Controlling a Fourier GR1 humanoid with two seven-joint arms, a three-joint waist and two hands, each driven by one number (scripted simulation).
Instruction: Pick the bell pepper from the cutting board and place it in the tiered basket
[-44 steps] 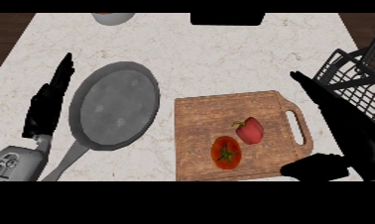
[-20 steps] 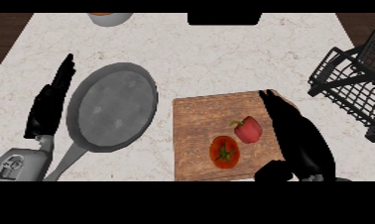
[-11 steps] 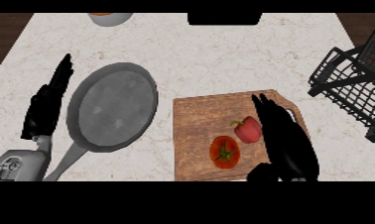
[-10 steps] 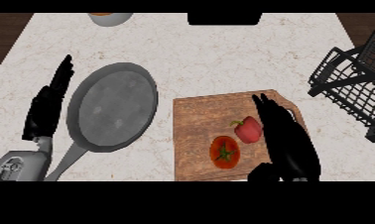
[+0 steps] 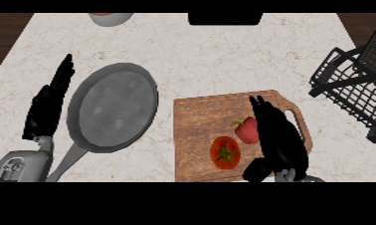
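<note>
Light falls evenly and fairly bright on the pale counter (image 5: 220,55) around the cutting board (image 5: 202,117), whose wood looks warm. Over the board's right half the right hand (image 5: 277,137) shows as flat black. A soft shadow possibly edges the pan (image 5: 114,107) left of the board.

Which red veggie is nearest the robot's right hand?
The bell pepper, right beside the right hand; the round tomato sits lower and farther left.
</note>
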